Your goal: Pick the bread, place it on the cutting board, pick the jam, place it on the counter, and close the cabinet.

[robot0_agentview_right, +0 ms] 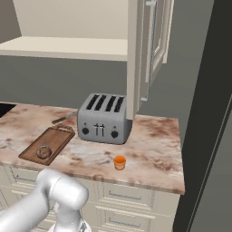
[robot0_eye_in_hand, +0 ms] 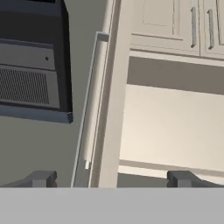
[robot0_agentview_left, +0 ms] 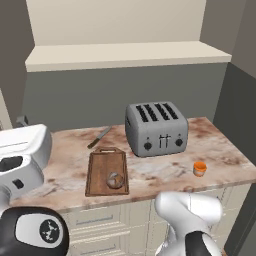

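Observation:
The bread (robot0_agentview_left: 115,180) (robot0_agentview_right: 44,152), a small brown roll, lies on the near end of the dark wooden cutting board (robot0_agentview_left: 106,162) (robot0_agentview_right: 55,137). The orange jam (robot0_agentview_left: 200,168) (robot0_agentview_right: 119,162) stands on the marbled counter (robot0_agentview_left: 220,145) (robot0_agentview_right: 154,149), right of the toaster. The cabinet's cream door (robot0_agentview_right: 156,45) (robot0_eye_in_hand: 111,109) hangs open, its slim handle (robot0_eye_in_hand: 94,100) beside the door edge. In the hand view my gripper (robot0_eye_in_hand: 111,179) is open and holds nothing. One fingertip (robot0_eye_in_hand: 41,178) shows left of the handle and door edge, and the other one on the right.
A grey four-slot toaster (robot0_agentview_left: 156,129) (robot0_agentview_right: 103,118) stands mid-counter, and a knife (robot0_agentview_left: 100,136) lies behind the board. The open cabinet's cream shelf (robot0_agentview_left: 125,55) (robot0_eye_in_hand: 175,127) is bare. A dark vented appliance (robot0_eye_in_hand: 30,65) hangs left of the door. Cream drawers (robot0_agentview_right: 127,195) run under the counter.

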Controlling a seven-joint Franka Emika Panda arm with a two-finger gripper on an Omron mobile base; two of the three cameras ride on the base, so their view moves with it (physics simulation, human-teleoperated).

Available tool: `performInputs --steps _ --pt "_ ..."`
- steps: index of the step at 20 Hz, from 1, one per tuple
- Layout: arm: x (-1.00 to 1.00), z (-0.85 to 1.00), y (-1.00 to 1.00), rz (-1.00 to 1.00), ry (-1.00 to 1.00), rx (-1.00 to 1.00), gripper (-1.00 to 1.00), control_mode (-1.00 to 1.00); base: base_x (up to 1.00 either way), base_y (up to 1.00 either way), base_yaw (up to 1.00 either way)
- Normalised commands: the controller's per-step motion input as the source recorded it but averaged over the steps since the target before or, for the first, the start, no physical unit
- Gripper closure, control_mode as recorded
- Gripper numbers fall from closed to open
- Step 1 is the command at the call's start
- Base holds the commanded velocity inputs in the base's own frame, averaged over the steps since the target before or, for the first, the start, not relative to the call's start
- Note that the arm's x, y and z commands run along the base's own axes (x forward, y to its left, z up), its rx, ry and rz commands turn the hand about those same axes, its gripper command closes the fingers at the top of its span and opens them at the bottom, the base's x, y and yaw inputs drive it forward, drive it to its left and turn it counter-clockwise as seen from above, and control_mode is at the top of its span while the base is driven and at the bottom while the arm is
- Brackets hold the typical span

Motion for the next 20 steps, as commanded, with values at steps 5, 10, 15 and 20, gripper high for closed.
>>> performInputs --steps 5,10,15,20 --pt "0.34 0.0 0.01 -0.07 -0.04 0.0 -1.0 -1.0 0.0 0.0 0.0" --pt "0.37 0.0 0.03 -0.07 -0.04 0.0 -1.0 -1.0 0.0 0.0 0.0" --pt "0.26 0.0 0.01 -0.06 -0.06 0.0 -1.0 -1.0 0.0 0.0 0.0" --pt "0.19 0.0 0.0 -0.07 -0.04 0.0 -1.0 -1.0 0.0 0.0 0.0"
